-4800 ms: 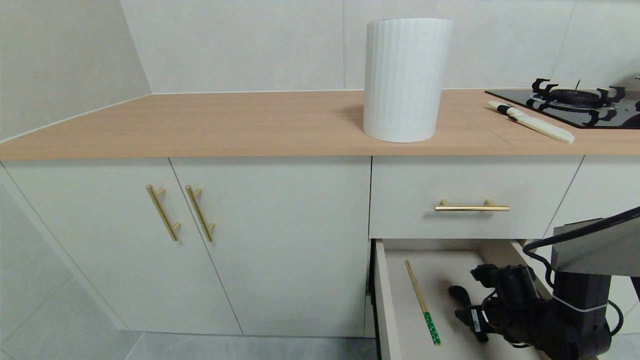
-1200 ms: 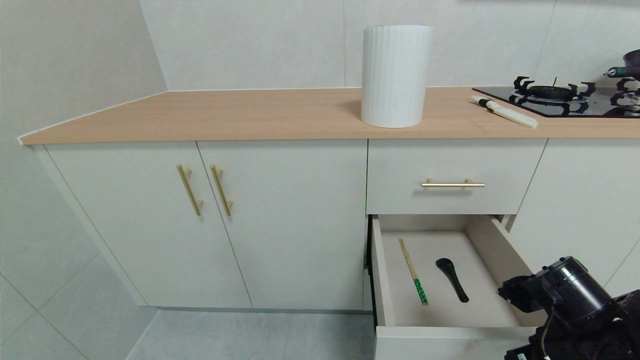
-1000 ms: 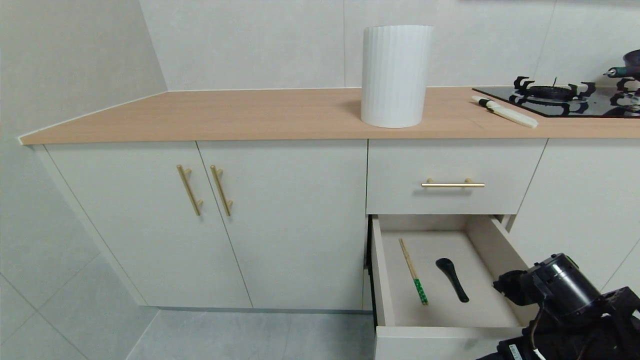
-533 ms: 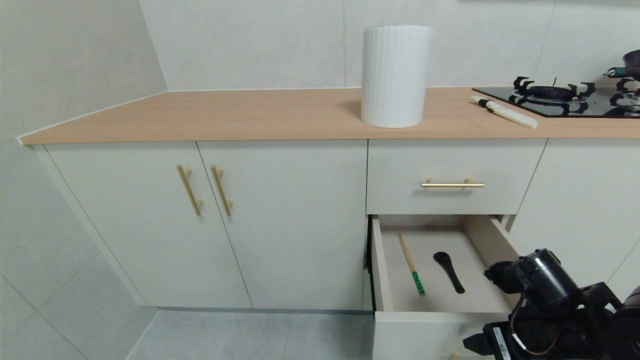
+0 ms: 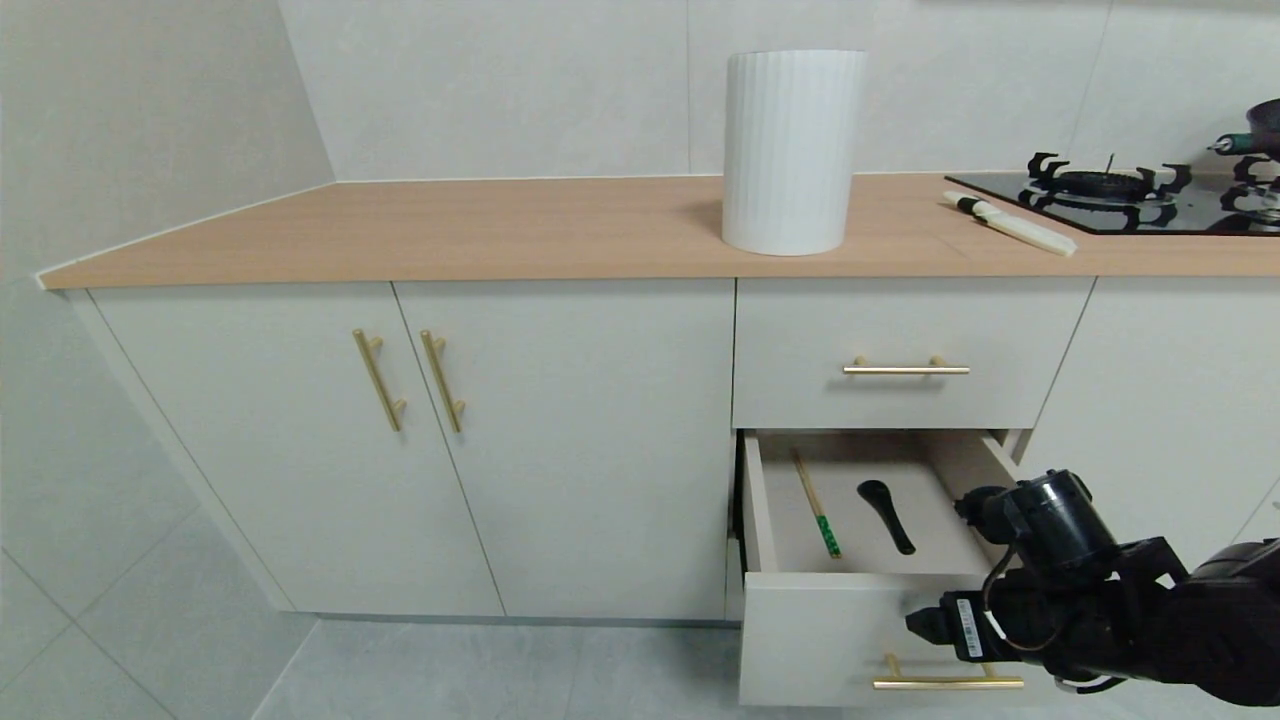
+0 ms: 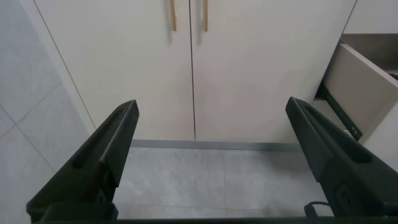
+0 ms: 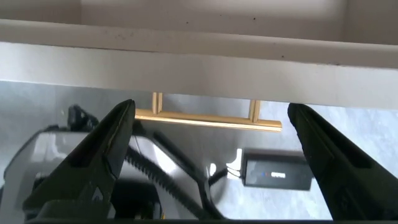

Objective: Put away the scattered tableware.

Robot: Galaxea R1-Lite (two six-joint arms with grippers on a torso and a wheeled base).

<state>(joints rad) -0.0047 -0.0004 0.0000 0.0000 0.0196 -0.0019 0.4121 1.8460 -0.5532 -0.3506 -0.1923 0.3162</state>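
Chopsticks (image 5: 818, 505) and a black spoon (image 5: 885, 512) lie side by side, not touching, on the floor of the lower drawer (image 5: 840, 620), which stands partly pulled out so tableware can be laid in from above. The right gripper (image 5: 930, 628) sits against the drawer's front panel, just above its gold handle (image 5: 948, 683). Its fingers (image 7: 106, 155) are spread wide and grasp nothing, which reads to me as a flat push to shut the drawer, not a pull. Left of the drawer, the left gripper (image 6: 211, 112) hangs low before the cabinet doors (image 6: 186, 62), fingers splayed and empty, out of the way. Above the drawer, on the counter (image 5: 450, 230), a pale sheathed utensil (image 5: 1008, 223) lies unstowed, so I judge the job unfinished.
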